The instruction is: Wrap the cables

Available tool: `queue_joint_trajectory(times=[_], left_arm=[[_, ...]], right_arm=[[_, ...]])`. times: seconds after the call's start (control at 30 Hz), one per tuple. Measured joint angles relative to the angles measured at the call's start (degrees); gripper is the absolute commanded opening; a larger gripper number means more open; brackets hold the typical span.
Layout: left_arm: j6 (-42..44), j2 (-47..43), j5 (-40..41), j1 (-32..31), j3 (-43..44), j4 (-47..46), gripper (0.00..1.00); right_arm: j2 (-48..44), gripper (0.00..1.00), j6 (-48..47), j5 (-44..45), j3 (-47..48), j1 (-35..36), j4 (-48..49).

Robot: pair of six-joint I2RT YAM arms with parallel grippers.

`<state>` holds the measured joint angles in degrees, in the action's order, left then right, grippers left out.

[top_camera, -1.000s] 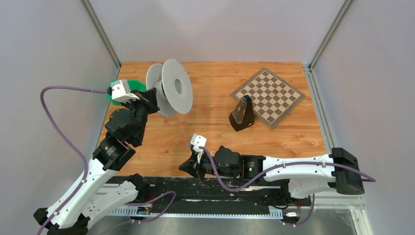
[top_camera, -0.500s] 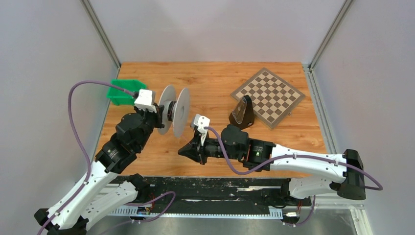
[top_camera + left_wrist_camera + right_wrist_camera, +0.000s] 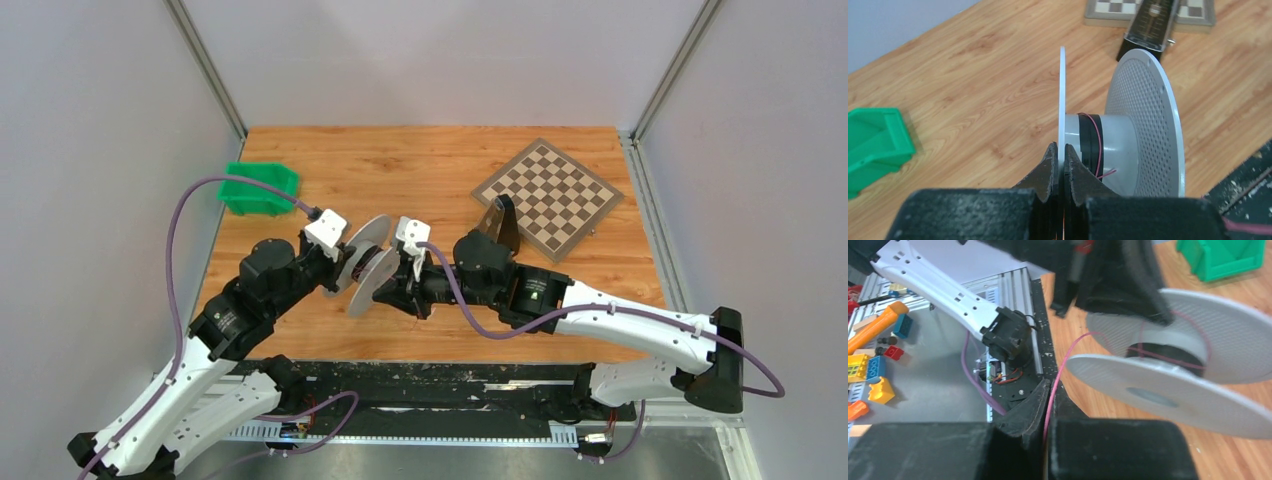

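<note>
Two hands meet at the grey spool [image 3: 362,265], which is held by one flange with its axis tilted. The front edge of the wooden counter [image 3: 440,170] runs close in front of the spool. Behind the spool we see open wood, bounded by the green bin [image 3: 262,188] to its far left and the chessboard [image 3: 548,197] to its far right. A dark metronome [image 3: 1148,30] stands between spool and board.

The left hand [image 3: 1059,150] reaches in from the spool's left, its fingers pressed together on the rim of the thin, smooth flange. The opposite flange is a perforated disc, and a plain grey hub joins the two.

The right hand [image 3: 1049,392] lies just right of the spool, with its fingers closed on the cable [image 3: 1063,365]. This thread-thin reddish wire curves up from the fingers toward the gap between the flanges. There we see a few turns lying on the hub, over a dark band.
</note>
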<state>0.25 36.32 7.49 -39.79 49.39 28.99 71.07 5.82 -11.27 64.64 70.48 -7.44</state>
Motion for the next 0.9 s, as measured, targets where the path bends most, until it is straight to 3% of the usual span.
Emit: queue_joint_trajectory(times=[0.3,0.53,0.9], left_arm=[[7.3,-1.6,-15.0,0.0,0.0,3.6,0.0],[10.6,-3.5,-20.6,0.0,-0.9,5.8,0.0],[4.4,-5.2,-28.1,0.0,3.5,5.4,0.0]], right_arm=[[-1.8,0.02,-3.5,-2.0,1.0,-4.7,-4.3],[-6.6,0.04,-4.1,-3.0,-1.8,-7.3,-5.9],[-19.1,0.04,-4.6,-5.8,-11.4,-10.6,-8.3]])
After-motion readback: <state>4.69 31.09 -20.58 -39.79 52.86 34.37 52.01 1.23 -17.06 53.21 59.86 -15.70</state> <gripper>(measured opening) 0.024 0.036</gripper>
